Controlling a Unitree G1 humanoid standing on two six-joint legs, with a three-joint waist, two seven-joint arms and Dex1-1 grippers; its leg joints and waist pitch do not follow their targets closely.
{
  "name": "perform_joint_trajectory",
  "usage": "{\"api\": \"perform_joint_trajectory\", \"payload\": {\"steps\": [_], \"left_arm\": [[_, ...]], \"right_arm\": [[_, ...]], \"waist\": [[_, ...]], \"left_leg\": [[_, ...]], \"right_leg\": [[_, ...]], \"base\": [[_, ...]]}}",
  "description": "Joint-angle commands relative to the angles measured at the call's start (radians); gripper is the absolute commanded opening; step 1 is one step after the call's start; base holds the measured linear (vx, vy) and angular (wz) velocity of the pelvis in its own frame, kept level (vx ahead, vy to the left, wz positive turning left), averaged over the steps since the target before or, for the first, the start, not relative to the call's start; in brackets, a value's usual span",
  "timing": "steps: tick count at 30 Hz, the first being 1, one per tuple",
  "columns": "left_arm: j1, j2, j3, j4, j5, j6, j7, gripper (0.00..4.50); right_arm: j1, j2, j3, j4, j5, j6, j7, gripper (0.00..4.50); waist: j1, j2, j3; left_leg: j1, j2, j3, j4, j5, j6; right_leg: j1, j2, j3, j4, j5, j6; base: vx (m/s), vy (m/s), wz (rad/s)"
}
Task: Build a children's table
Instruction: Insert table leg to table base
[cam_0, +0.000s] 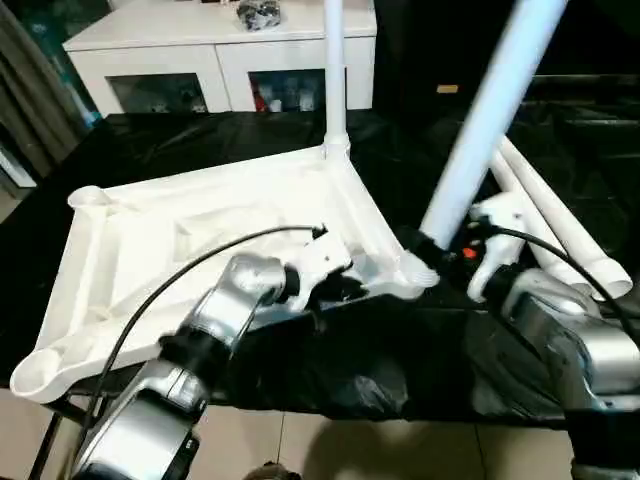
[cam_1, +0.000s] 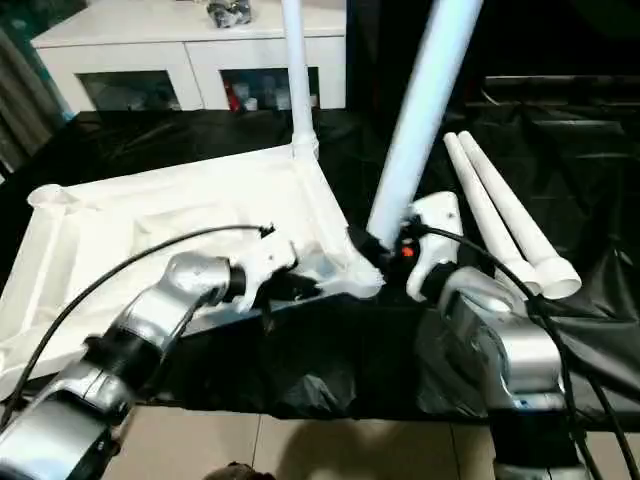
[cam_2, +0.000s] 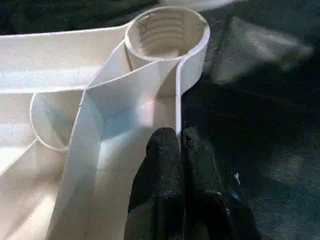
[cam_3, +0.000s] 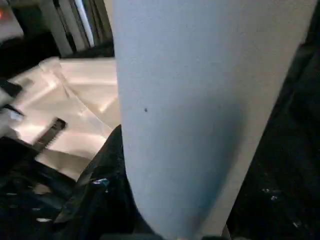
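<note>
Left end effector (cam_2: 181, 150) together on tabletop (cam_0: 200, 230) rim, forearm outstretched; right (cam_0: 432, 250) apparently clamping tilted leg (cam_0: 490, 110) (wrist raised).

The left arm (cam_0: 190, 350) is reaching forward and inward from the lower left, its silver forearm angling up toward the centre, a black cable arching over it. The left gripper (cam_2: 180, 137) is pointing forward with its two black fingers (cam_2: 160, 165) pressed together, the tabletop's thin rim between them. The right arm (cam_0: 570, 330) is coming in from the lower right, wrist bent inward. The right gripper (cam_0: 432, 243) is clasping a tilted white leg (cam_0: 490, 110) near its lower end.
</note>
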Motion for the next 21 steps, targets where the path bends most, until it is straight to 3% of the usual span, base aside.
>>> {"api": "perform_joint_trajectory", "payload": {"steps": [1,3,4,5,6,14,17,18,21], "left_arm": [[0.035,0.026,-0.035,-0.018,0.03,-0.001,-0.018,0.0],[0.042,0.032,-0.032,-0.032,0.028,-0.007,-0.016,0.0],[0.048,0.043,-0.032,-0.043,0.027,-0.016,-0.023,0.0],[0.049,0.044,-0.032,-0.045,0.026,-0.015,-0.024,0.0],[0.05,0.048,-0.028,-0.047,0.025,0.001,-0.02,0.0],[0.063,0.067,-0.017,-0.055,0.029,0.007,-0.015,0.0],[0.07,0.073,-0.013,-0.073,0.024,-0.008,-0.013,0.0],[0.072,0.074,-0.006,-0.081,0.012,0.003,-0.022,0.45],[0.077,0.085,0.014,-0.105,-0.028,0.038,-0.066,0.57]], "right_arm": [[-0.026,-0.012,0.02,0.032,-0.021,-0.024,0.023,1.92],[-0.037,-0.02,0.03,0.055,-0.033,-0.031,0.036,1.92],[-0.043,-0.026,0.038,0.079,-0.039,-0.031,0.051,1.92],[-0.044,-0.027,0.039,0.084,-0.039,-0.032,0.054,1.92],[-0.047,-0.028,0.041,0.098,-0.039,-0.032,0.062,1.92],[-0.053,-0.032,0.078,0.154,-0.047,-0.05,0.106,1.92],[-0.069,-0.01,0.076,0.19,-0.055,-0.068,0.108,1.92],[-0.073,-0.003,0.076,0.198,-0.055,-0.072,0.11,1.92],[-0.079,0.003,0.082,0.204,-0.056,-0.08,0.111,1.92]], "waist": [[0.0,-0.026,-0.064],[-0.001,-0.026,-0.064],[-0.003,-0.041,-0.064],[-0.001,-0.04,-0.064],[0.001,-0.033,-0.063],[-0.005,-0.042,-0.061],[-0.01,-0.036,-0.062],[-0.013,-0.037,-0.061],[-0.012,-0.035,-0.064]], "left_leg": [[0.011,0.091,-0.037,-0.078,-0.141,0.066],[0.01,0.089,-0.036,-0.078,-0.141,0.064],[0.008,0.088,-0.034,-0.077,-0.134,0.067],[0.008,0.088,-0.035,-0.077,-0.131,0.069],[0.009,0.088,-0.033,-0.076,-0.126,0.071],[0.009,0.089,-0.033,-0.077,-0.136,0.073],[0.009,0.09,-0.036,-0.08,-0.155,0.064],[0.009,0.09,-0.036,-0.082,-0.163,0.059],[0.01,0.091,-0.035,-0.08,-0.152,0.057]], "right_leg": [[0.043,-0.101,0.067,-0.088,-0.18,-0.19],[0.044,-0.101,0.066,-0.086,-0.171,-0.193],[0.045,-0.1,0.066,-0.087,-0.166,-0.193],[0.046,-0.102,0.066,-0.084,-0.167,-0.195],[0.044,-0.103,0.067,-0.086,-0.176,-0.193],[0.044,-0.103,0.066,-0.088,-0.184,-0.195],[0.043,-0.103,0.065,-0.087,-0.194,-0.198],[0.043,-0.1,0.065,-0.088,-0.194,-0.2],[0.043,-0.101,0.066,-0.083,-0.154,-0.216]], "base": [[0.0,0.0,0.0],[0.0,0.0,0.0],[0.0,0.0,0.0],[0.0,0.0,0.0],[0.0,0.0,0.0],[0.0,0.0,0.0],[0.0,0.0,0.0],[0.0,0.0,0.0],[0.0,0.0,0.0]]}}
